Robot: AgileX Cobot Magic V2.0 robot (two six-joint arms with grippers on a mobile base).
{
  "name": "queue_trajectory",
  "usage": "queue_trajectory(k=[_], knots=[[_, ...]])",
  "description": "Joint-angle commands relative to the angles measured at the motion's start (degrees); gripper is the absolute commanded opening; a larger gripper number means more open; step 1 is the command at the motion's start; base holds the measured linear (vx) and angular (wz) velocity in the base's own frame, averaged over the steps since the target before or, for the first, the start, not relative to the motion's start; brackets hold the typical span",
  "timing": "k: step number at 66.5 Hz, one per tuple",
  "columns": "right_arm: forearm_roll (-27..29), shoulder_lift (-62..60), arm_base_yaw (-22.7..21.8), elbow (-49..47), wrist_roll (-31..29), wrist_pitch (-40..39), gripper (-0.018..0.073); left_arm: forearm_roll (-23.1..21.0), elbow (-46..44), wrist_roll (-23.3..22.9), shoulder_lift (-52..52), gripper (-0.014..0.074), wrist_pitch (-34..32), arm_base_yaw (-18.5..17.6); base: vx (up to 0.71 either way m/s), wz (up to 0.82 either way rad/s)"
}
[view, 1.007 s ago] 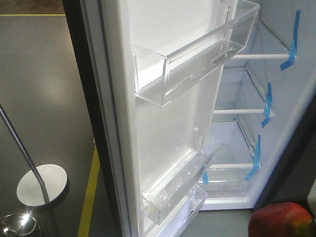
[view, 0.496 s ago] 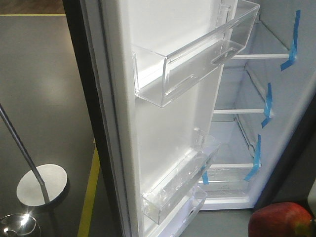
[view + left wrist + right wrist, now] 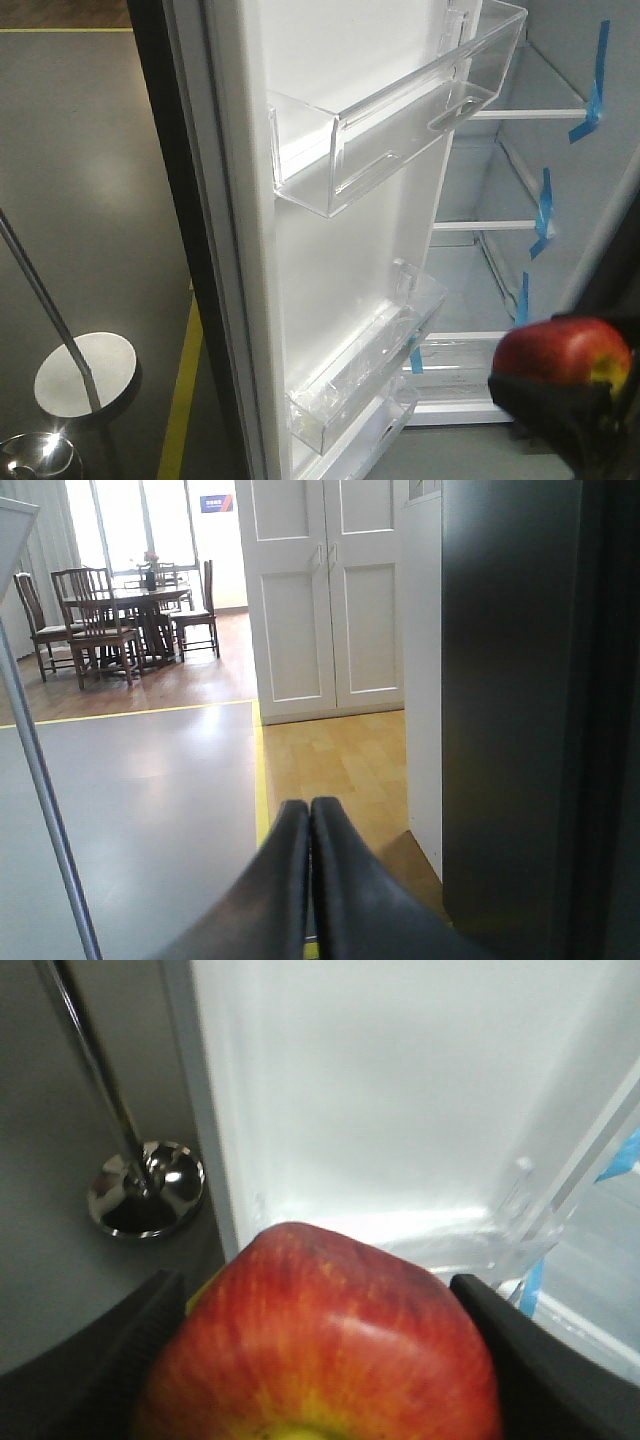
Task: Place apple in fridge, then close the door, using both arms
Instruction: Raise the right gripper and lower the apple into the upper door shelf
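The right gripper (image 3: 322, 1345) holds the apple (image 3: 562, 350), its black fingers (image 3: 120, 1345) pressed on the fruit's two sides at 9 and 3 o'clock. In the front view the apple sits at 4 o'clock, in the air before the open fridge (image 3: 470, 180), near the lowest taped shelf (image 3: 470, 338) but not on it. A yellow patch shows on its right side.

The door (image 3: 330, 250) stands wide open through the middle of that view, white inner face showing. An upper bin (image 3: 400, 130) hangs at 12 o'clock and a lower bin (image 3: 365, 375) at 6 o'clock; both look clear. White shelves run across the fridge at 2 to 4 o'clock, each marked with blue tape (image 3: 596, 80).

The left gripper (image 3: 309, 815) is pinched together with nothing between its fingers, at 6 o'clock in its own view. A dark panel (image 3: 510, 710) fills that view at 3 o'clock; I cannot tell whether the gripper touches it.

On the floor at 8 o'clock in the front view stands a round metal base (image 3: 85, 372) with a slanted pole, beside a yellow line (image 3: 180, 400).
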Motion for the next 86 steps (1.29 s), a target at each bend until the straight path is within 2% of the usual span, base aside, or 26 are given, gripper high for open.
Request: queue_trajectory(k=[1, 11, 18, 26, 39, 46, 52, 59, 67, 86], knots=[[-6.8, 4.2, -0.1, -8.2, 5.9, -6.2, 0.0151, -0.5, 1.5, -0.5, -0.4, -0.0006, -4.4, 0.2, 0.0, 0.0], [-18.4, 12.4, -0.1, -21.5, 11.4, -2.6, 0.0151, -0.5, 1.5, -0.5, -0.4, -0.0006, -4.4, 0.2, 0.0, 0.0], [-23.3, 18.7, -0.1, -31.8, 13.9, 1.3, 0.0151, -0.5, 1.5, -0.5, -0.4, -0.0006, -4.4, 0.2, 0.0, 0.0], [-24.1, 25.6, -0.1, -43.0, 13.4, 4.5, 0.0154, -0.5, 1.5, -0.5, -0.4, -0.0006, -4.4, 0.2, 0.0, 0.0], [-24.8, 35.4, -0.2, -58.6, 12.6, 4.6, 0.0158, -0.5, 1.5, -0.5, -0.4, -0.0006, -4.4, 0.2, 0.0, 0.0], [-24.2, 40.7, -2.6, -65.5, 12.6, 5.4, 0.016, -0.5, 1.5, -0.5, -0.4, -0.0006, -4.4, 0.2, 0.0, 0.0], [-20.4, 44.2, -6.0, -69.9, 12.2, 7.0, 0.0164, -0.5, 1.5, -0.5, -0.4, -0.0006, -4.4, 0.2, 0.0, 0.0], [-13.4, 47.6, -8.6, -73.0, 6.5, 7.0, 0.0167, -0.5, 1.5, -0.5, -0.4, -0.0006, -4.4, 0.2, 0.0, 0.0], [-8.5, 50.5, -9.4, -73.8, 1.7, 5.6, 0.017, -0.5, 1.5, -0.5, -0.4, -0.0006, -4.4, 0.2, 0.0, 0.0], [-9.0, 55.2, -9.4, -73.8, 0.2, 6.6, 0.0179, -0.5, 1.5, -0.5, -0.4, -0.0006, -4.4, 0.2, 0.0, 0.0]])
